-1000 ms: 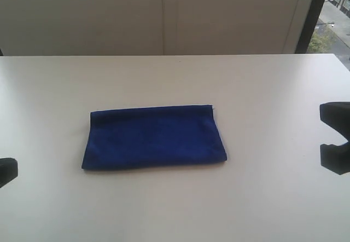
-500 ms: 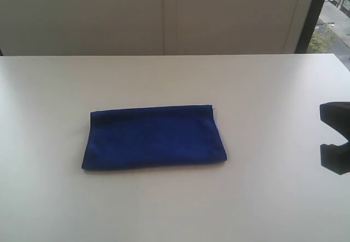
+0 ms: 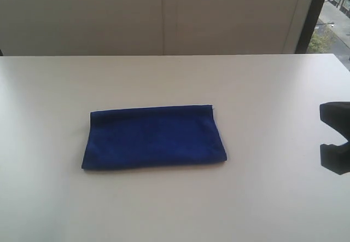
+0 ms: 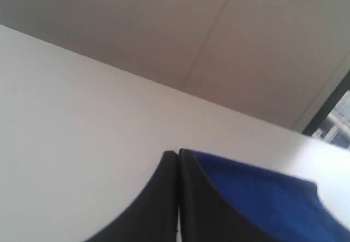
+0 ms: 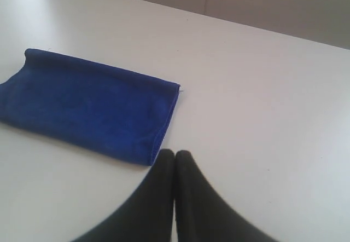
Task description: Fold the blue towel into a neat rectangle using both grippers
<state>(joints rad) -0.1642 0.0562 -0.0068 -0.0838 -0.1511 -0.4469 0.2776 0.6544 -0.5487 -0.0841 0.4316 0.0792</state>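
The blue towel [image 3: 153, 137] lies folded as a flat rectangle in the middle of the white table [image 3: 262, 88]. It also shows in the left wrist view [image 4: 262, 195] and the right wrist view [image 5: 87, 108]. My left gripper [image 4: 178, 153] is shut, its black fingers pressed together with nothing between them; it is out of the exterior view. My right gripper [image 5: 175, 154] is shut too and empty. Part of the right arm [image 3: 336, 138] shows at the exterior view's right edge, well away from the towel.
A pale wall [image 3: 164, 12] stands behind the table's far edge. A dark window frame [image 3: 311, 15] with an outdoor view is at the back right.
The left arm's black tip, seen at the lower left edge one second ago, has gone out of the exterior view. The towel and right arm have not moved.
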